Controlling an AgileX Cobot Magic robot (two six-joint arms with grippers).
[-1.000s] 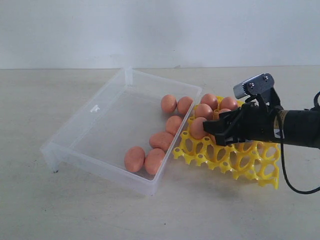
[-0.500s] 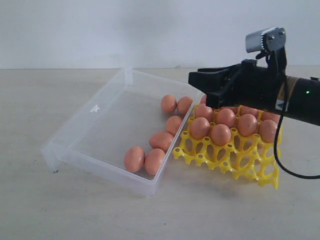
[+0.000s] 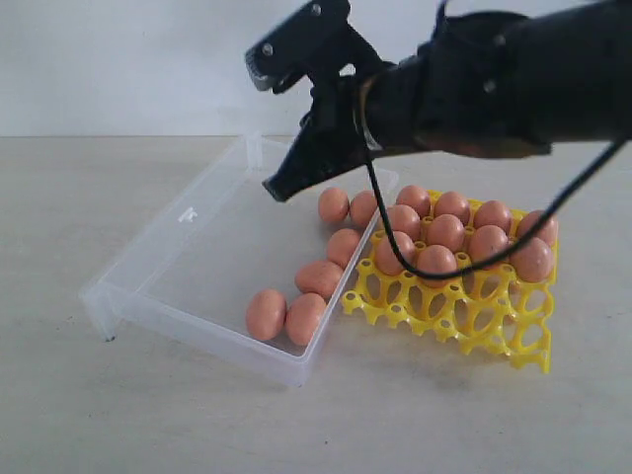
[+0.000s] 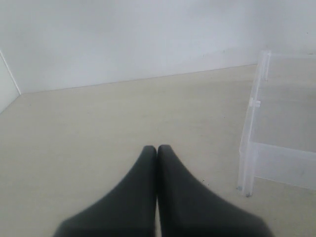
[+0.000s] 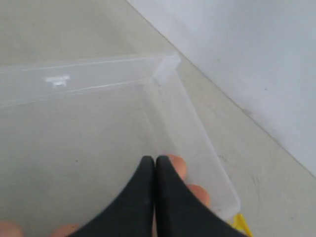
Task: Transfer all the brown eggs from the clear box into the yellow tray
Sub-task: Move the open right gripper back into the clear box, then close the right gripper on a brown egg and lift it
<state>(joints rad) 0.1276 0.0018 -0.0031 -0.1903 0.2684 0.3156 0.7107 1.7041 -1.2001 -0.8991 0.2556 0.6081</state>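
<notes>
Several brown eggs [image 3: 318, 277] lie along the clear box's [image 3: 188, 259] side nearest the yellow tray [image 3: 474, 326]. Several more eggs [image 3: 444, 232] sit in the tray's far cells. My right gripper [image 3: 277, 188] hangs shut and empty above the box, left of its farthest eggs. In the right wrist view its tips [image 5: 155, 159] point down over the box floor [image 5: 89, 143], with two eggs [image 5: 178, 166] just past them and a yellow tray corner [image 5: 240, 223] showing. My left gripper [image 4: 157, 148] is shut with nothing in it, over bare table beside a box corner [image 4: 251, 148].
The near rows of the tray's cells [image 3: 494, 341] hold nothing. The box's left half [image 3: 168, 247] is bare. A white wall [image 3: 118, 69] runs behind the table. The right arm's black cable [image 3: 474, 259] droops across the tray's eggs.
My right gripper has lifted off the tray, swung left over the clear box and shut its jaws. One more egg now rests in the tray.
</notes>
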